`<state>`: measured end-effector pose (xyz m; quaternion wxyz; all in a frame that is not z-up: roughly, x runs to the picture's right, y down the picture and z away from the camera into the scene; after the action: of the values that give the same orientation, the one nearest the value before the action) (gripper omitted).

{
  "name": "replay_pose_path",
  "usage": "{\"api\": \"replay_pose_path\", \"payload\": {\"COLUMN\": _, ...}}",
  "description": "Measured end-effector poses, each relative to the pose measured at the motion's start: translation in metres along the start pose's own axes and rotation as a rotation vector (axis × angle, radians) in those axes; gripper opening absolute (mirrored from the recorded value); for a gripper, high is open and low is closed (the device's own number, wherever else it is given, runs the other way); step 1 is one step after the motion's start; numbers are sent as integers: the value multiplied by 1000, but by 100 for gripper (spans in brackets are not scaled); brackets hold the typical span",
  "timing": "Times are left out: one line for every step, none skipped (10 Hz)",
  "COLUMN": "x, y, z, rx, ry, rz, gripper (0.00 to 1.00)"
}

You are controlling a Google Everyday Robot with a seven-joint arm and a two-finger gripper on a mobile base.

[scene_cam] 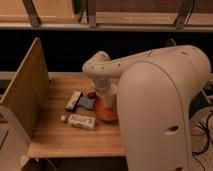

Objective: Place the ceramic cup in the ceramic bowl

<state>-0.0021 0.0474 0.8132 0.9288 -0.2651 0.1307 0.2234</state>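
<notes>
The orange-red ceramic bowl (104, 112) sits on the wooden table (60, 137), right of centre, partly hidden by my arm. My gripper (110, 100) hangs directly over the bowl, reaching down from the white arm (107, 67). A pale shape at the gripper, above the bowl, may be the ceramic cup; I cannot make it out.
A white bottle (80, 121) lies on its side left of the bowl. A blue-and-white packet (86, 102) and a dark-ended packet (73, 100) lie behind it. A tall wooden panel (25, 90) stands along the table's left side. My white body (165, 110) fills the right.
</notes>
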Motion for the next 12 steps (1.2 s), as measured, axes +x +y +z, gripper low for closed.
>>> {"api": "replay_pose_path", "payload": {"x": -1, "y": 1, "z": 4, "rx": -4, "ry": 8, "rz": -6, "gripper": 0}}
{"api": "replay_pose_path", "payload": {"x": 2, "y": 1, "z": 12, "rx": -15, "ry": 23, "rz": -5, "gripper": 5}}
{"api": "replay_pose_path", "payload": {"x": 3, "y": 2, "z": 20, "rx": -31, "ry": 35, "rz": -3, "gripper": 14}}
{"api": "replay_pose_path", "payload": {"x": 4, "y": 3, "z": 26, "rx": -43, "ry": 42, "rz": -2, "gripper": 22}}
{"api": "replay_pose_path", "payload": {"x": 3, "y": 1, "z": 31, "rx": -50, "ry": 46, "rz": 0, "gripper": 34}}
{"api": "replay_pose_path", "payload": {"x": 2, "y": -1, "z": 31, "rx": -50, "ry": 47, "rz": 1, "gripper": 45}}
{"api": "replay_pose_path", "payload": {"x": 0, "y": -2, "z": 31, "rx": -49, "ry": 46, "rz": 0, "gripper": 55}}
{"api": "replay_pose_path", "payload": {"x": -1, "y": -3, "z": 31, "rx": -47, "ry": 46, "rz": -2, "gripper": 64}}
{"api": "replay_pose_path", "payload": {"x": -2, "y": -3, "z": 31, "rx": -47, "ry": 46, "rz": -5, "gripper": 75}}
{"api": "replay_pose_path", "payload": {"x": -3, "y": -2, "z": 31, "rx": -47, "ry": 46, "rz": -7, "gripper": 79}}
{"api": "replay_pose_path", "payload": {"x": -3, "y": -2, "z": 31, "rx": -50, "ry": 47, "rz": -8, "gripper": 80}}
{"api": "replay_pose_path", "payload": {"x": -3, "y": -1, "z": 32, "rx": -53, "ry": 48, "rz": -7, "gripper": 80}}
